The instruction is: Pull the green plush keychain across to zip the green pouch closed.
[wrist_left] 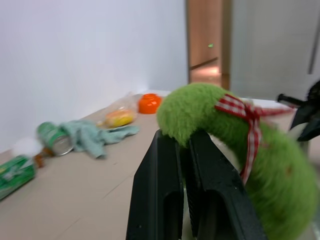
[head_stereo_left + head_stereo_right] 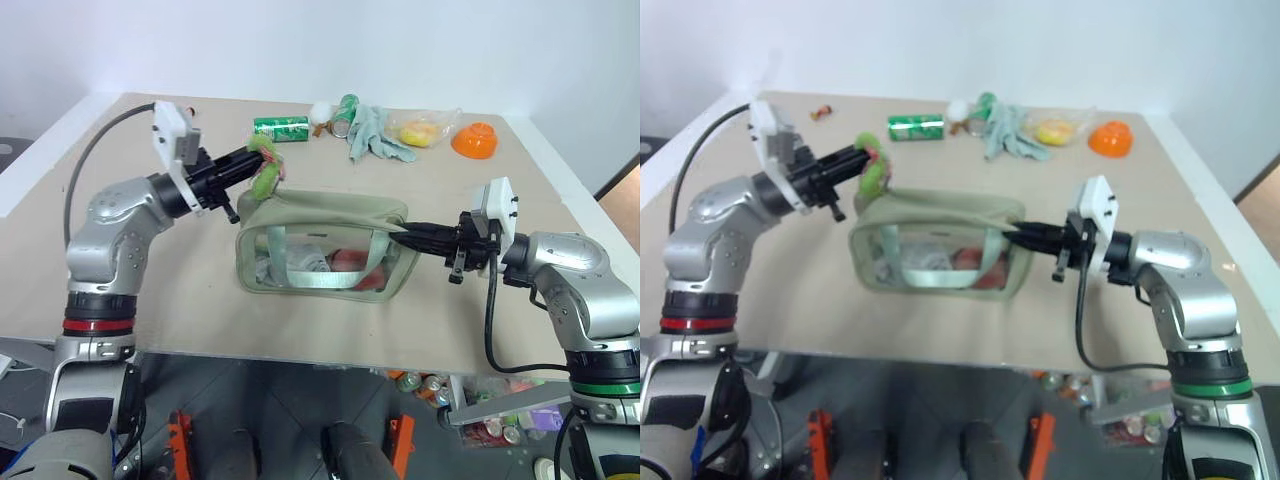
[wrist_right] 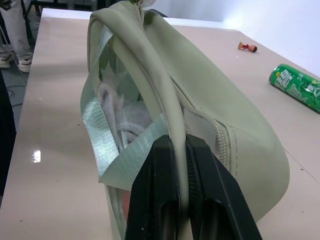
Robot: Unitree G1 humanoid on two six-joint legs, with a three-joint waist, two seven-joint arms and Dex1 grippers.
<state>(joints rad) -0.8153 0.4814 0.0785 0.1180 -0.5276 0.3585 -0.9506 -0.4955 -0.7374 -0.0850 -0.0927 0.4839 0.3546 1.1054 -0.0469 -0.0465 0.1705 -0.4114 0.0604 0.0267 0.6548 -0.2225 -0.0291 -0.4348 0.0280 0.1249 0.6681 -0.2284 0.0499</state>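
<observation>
The green pouch (image 2: pixel 320 215) stands in the middle of the table, its clear side panel showing items inside. At its left end the green plush keychain (image 2: pixel 266 165), a lime ring with a red checked ribbon, is raised a little above the pouch top. My left gripper (image 2: pixel 250 158) is shut on the green plush keychain (image 1: pixel 240 145), the black fingers (image 1: pixel 155 190) pinching its fuzzy edge. My right gripper (image 2: pixel 400 232) is at the pouch's right end, shut on the green pouch's top edge (image 3: pixel 165 100) beside the zipper line (image 3: pixel 222 145).
Along the table's far edge lie a green soda can (image 2: pixel 281 127), a second can (image 2: pixel 345 112), a pale teal glove (image 2: pixel 375 135), a clear bag with something yellow (image 2: pixel 425 130) and an orange bowl (image 2: pixel 474 140). A small figurine (image 2: pixel 821 111) lies far left. A person's legs (image 3: pixel 10 30) stand beyond the table.
</observation>
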